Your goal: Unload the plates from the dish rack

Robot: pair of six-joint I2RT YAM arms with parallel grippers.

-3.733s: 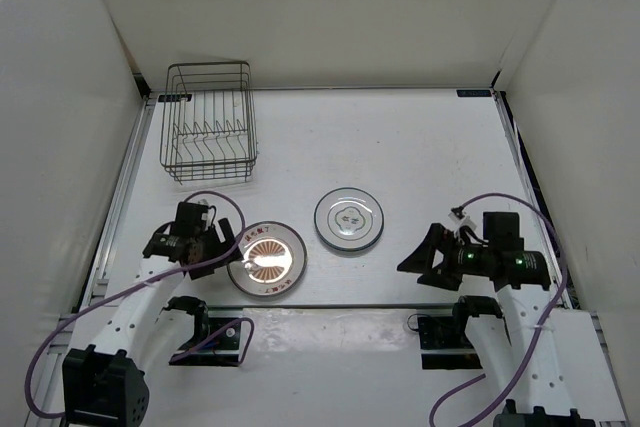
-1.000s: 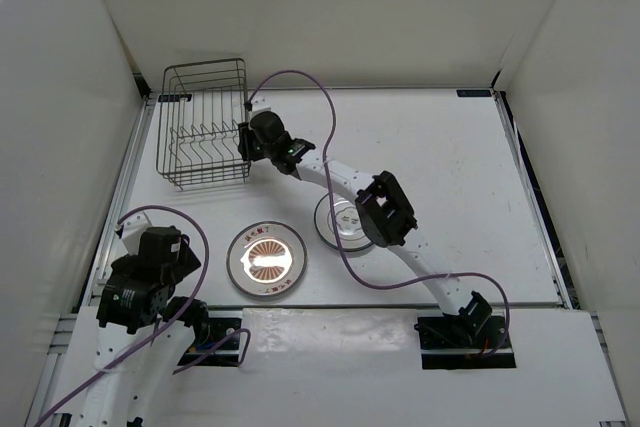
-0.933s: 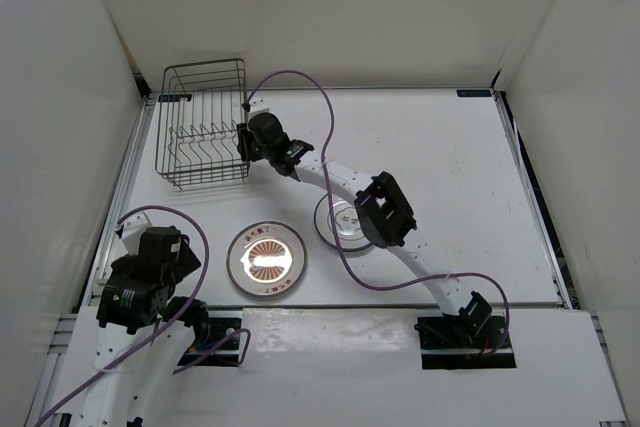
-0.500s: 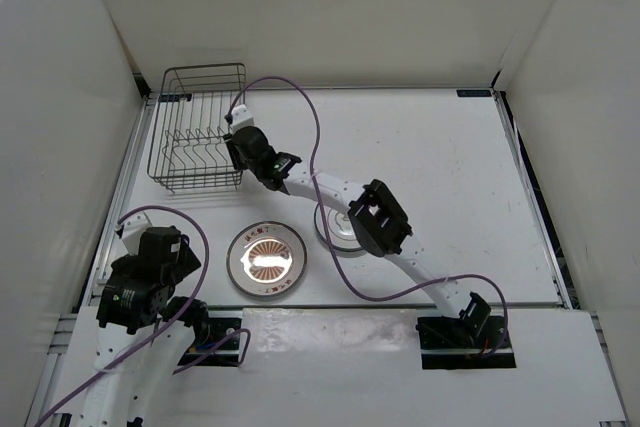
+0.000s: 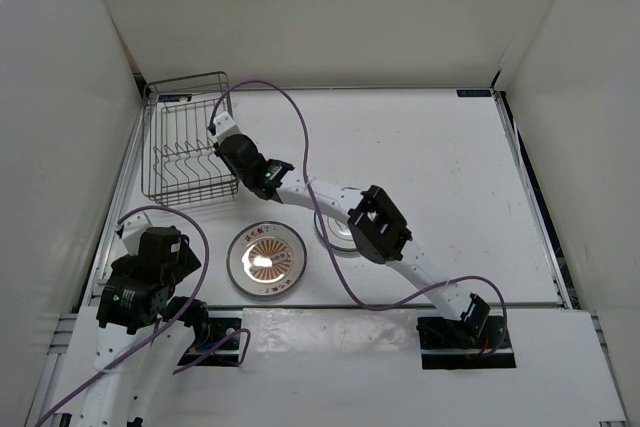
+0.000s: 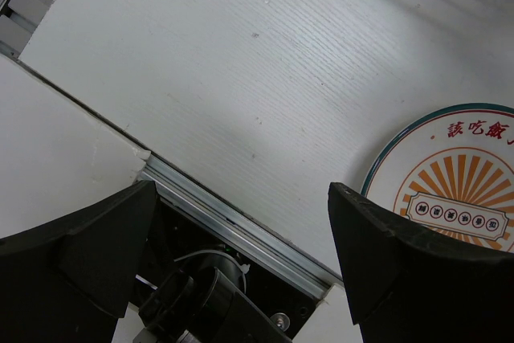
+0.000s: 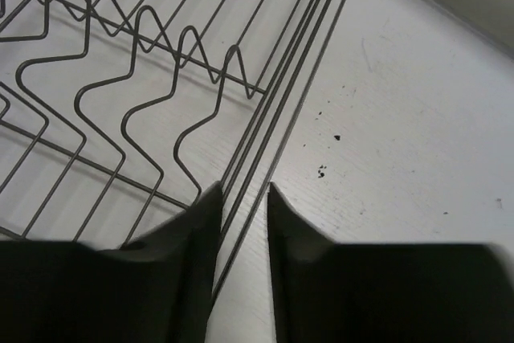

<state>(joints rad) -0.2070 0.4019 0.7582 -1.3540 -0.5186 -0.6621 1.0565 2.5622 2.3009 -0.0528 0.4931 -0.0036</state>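
empty dish rack (image 5: 183, 147) wall is pinched by right gripper (image 7: 243, 194); left gripper (image 6: 241, 202) is spread; unloading judged done, release needed.

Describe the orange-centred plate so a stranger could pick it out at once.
On the white table, look towards the near edge from the wire dish rack in the far-left corner. The sunburst plate is the left of two, with orange rays and red lettering; its neighbour shows no orange.

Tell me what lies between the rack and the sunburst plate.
Nothing. In the top view, the stretch of table from the rack to the sunburst plate is bare.
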